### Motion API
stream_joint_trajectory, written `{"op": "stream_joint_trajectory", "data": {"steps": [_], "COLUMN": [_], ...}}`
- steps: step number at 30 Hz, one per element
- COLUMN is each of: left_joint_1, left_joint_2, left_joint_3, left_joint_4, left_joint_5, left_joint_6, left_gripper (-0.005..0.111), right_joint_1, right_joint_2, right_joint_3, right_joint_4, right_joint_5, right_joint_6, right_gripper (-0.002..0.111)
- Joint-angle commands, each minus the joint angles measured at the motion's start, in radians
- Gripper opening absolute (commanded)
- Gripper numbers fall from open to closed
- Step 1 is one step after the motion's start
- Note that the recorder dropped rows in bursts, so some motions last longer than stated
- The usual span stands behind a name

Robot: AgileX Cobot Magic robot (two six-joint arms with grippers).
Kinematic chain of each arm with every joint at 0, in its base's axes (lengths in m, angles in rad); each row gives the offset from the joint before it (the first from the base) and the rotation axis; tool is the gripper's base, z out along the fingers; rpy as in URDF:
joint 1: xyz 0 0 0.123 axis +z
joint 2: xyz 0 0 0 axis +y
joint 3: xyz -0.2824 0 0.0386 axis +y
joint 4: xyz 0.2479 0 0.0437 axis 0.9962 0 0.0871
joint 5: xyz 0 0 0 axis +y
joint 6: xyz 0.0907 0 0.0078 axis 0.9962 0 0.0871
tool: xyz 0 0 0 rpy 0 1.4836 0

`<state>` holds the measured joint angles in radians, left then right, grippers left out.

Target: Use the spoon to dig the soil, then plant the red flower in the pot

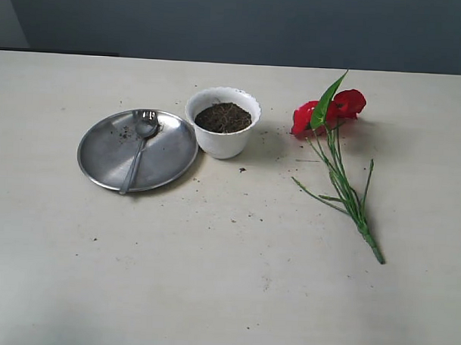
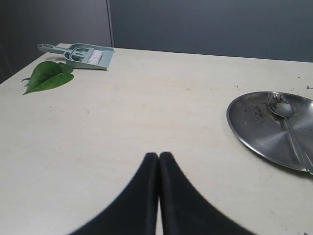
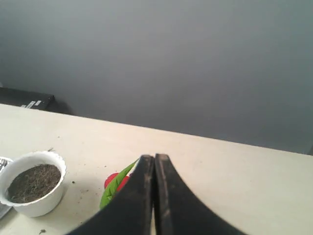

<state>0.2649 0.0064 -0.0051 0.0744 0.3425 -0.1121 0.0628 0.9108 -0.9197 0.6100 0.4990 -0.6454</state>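
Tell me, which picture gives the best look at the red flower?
The exterior view: the red flower lies whole, petals, leaf and stems clear, beside the pot. The right wrist view shows only a bit of petal and leaf behind the right gripper. The left wrist view does not show it.

We find the spoon lying on a steel plate, the pot of soil just beside it, the red flower flat toward the table's right edge.
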Motion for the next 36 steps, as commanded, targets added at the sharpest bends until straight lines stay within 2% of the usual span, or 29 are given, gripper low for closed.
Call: {"op": "stream_joint_trajectory", "data": {"steps": [1, 4, 8, 10, 13, 19, 24, 30, 36], "left_joint_1": [-0.007, -0.007, -0.007, -0.007, -0.007, -0.007, -0.007, -0.007, -0.007], "left_joint_2": [-0.006, -0.006, -0.006, -0.006, -0.006, -0.006, -0.006, -0.006, -0.006], "left_joint_3": [0.005, 0.005, 0.005, 0.005, 0.005, 0.005, 0.005, 0.005, 0.005], "left_joint_4": [-0.011, -0.011, -0.011, -0.011, -0.011, -0.011, -0.011, -0.011, -0.011], "left_joint_5": [-0.007, -0.007, -0.007, -0.007, -0.007, -0.007, -0.007, -0.007, -0.007], "left_joint_6": [0.000, 0.000, 0.000, 0.000, 0.000, 0.000, 0.000, 0.000, 0.000], "left_gripper": [0.000, 0.000, 0.000, 0.000, 0.000, 0.000, 0.000, 0.000, 0.000], "right_joint_1": [-0.002, -0.002, 0.008, 0.036, 0.090, 0.168, 0.173, 0.173, 0.173], "right_joint_2": [0.080, 0.134, 0.205, 0.244, 0.307, 0.432, 0.527, 0.625, 0.660], "right_joint_3": [-0.006, -0.006, -0.006, -0.006, -0.006, -0.047, -0.051, -0.051, -0.051], "right_joint_4": [0.019, 0.111, 0.268, 0.267, 0.252, 0.148, 0.084, 0.047, 0.054], "right_joint_5": [0.056, 0.114, 0.194, 0.202, 0.202, 0.211, 0.227, 0.279, 0.344], "right_joint_6": [-0.017, -0.085, -0.200, -0.205, -0.205, -0.136, -0.045, 0.050, 0.054], "right_gripper": [0.001, 0.006, 0.027, 0.038, 0.048, 0.055, 0.060, 0.060, 0.060]}}
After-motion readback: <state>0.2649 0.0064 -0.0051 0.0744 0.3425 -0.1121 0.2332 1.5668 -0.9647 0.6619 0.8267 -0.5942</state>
